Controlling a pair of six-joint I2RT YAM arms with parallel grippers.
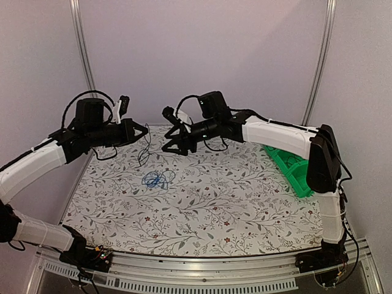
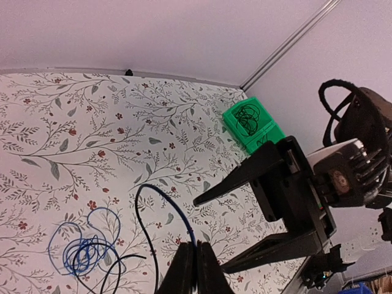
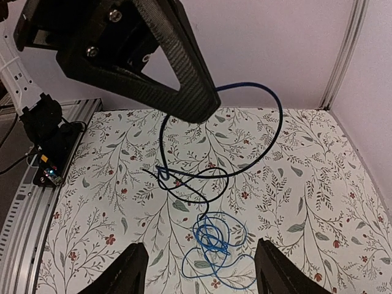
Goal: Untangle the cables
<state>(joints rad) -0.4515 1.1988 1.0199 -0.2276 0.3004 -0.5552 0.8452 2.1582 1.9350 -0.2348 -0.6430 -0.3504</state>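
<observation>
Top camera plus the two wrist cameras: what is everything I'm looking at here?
blue cable: one, blue, loosely coiled on the cloth
black cable: at least one, black, hanging below the left gripper
green bin: one, green, right table edge, holding black wires
tablecloth: one, white floral, covering the table
left gripper: one, black, raised, shut on black cable
right gripper: one, black, raised, open

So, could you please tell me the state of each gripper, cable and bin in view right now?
left gripper: jaws shut on the black cable.
right gripper: jaws open, empty.
blue cable: coiled on the table.
black cable: hanging in a loop from the left gripper.
green bin: holding a black coil.
</observation>
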